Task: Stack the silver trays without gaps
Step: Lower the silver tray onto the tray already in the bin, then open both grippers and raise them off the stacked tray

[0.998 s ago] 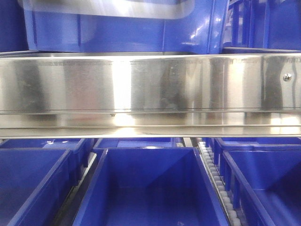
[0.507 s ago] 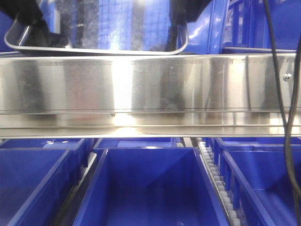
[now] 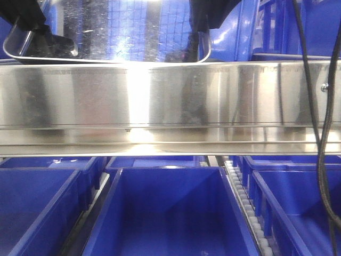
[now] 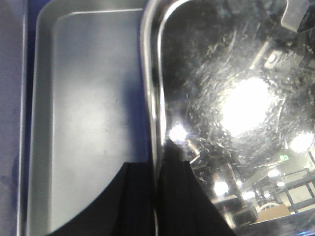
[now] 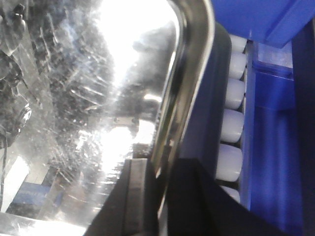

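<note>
Blue bins (image 3: pixel 160 213) around; left end effector (image 4: pixel 155 172) and right end effector (image 5: pixel 162 169) are clamping shiny tray (image 4: pixel 236 98) tilted, partly over lower tray (image 4: pixel 88 123), likely for nesting.

1. Left wrist view: the lower tray (image 4: pixel 83 113) was hidden along its right side beneath the upper tray (image 4: pixel 236 98). Both ran off the frame.
2. The left gripper (image 4: pixel 156 199), closed on the upper tray's rim, was cut off at the bottom edge.
3. Right wrist view: the right gripper (image 5: pixel 158 196), closed on the rim, was likewise cut off. It partly hid the lowest of the rollers (image 5: pixel 232 128).
4. Front view: the upper tray's lower edge showed along the top of the shelf rail. Both grippers showed only as dark shapes cut by the top edge.
5. Whether the trays touched could not be told.
</note>
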